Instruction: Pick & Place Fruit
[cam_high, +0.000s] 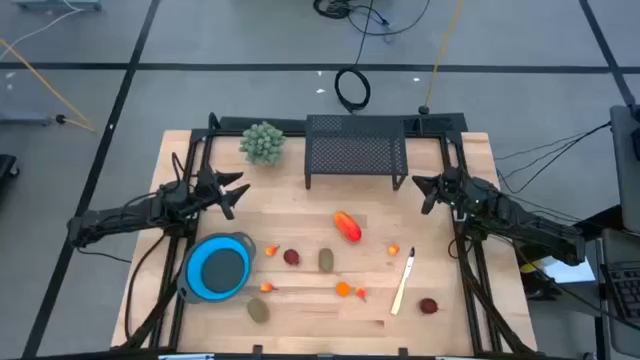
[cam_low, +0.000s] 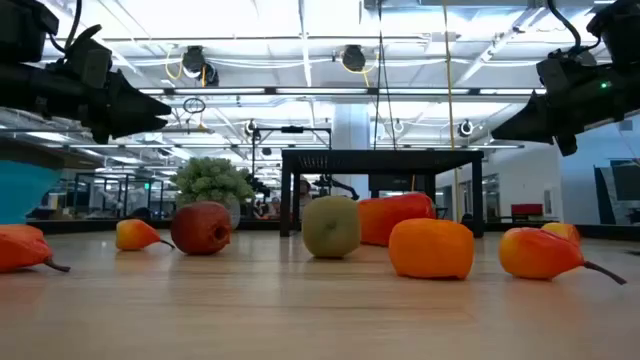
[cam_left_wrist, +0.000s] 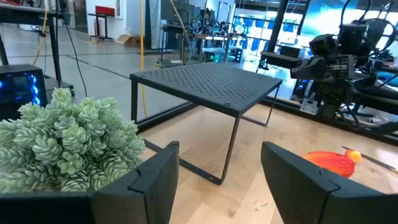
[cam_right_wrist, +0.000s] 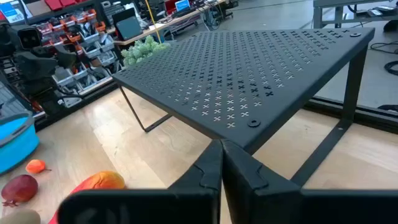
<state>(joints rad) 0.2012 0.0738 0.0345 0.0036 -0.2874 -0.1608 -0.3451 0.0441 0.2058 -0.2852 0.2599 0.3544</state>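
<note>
Left gripper (cam_high: 232, 190) raised above the table's nine o'clock edge, fingers (cam_left_wrist: 155, 180) spread wide, nothing between them. Right gripper (cam_high: 428, 190) raised over at three o'clock, fingers (cam_right_wrist: 208, 171) pressed tight together, empty.

Fruit scattered across the wooden table (cam_high: 300, 210), all lying loose, none touched by either gripper. At the centre, the red-orange elongated piece (cam_high: 347, 226), just toward six o'clock from the black mesh rack (cam_high: 356, 150). Toward six o'clock of that, a dark red round piece (cam_high: 291, 257) beside an olive-green oval (cam_high: 326, 259). Tiny orange ones (cam_high: 343, 289) nearer the six o'clock edge. Another dark red round one (cam_high: 428, 305) at about four o'clock, beside a pale stick-like thing (cam_high: 404, 282) (possibly a utensil, hard to tell). A second olive piece (cam_high: 259, 311) at seven o'clock, just beside the blue bowl (cam_high: 219, 267). Pale-green plant ball (cam_high: 263, 142) at eleven o'clock.
</note>
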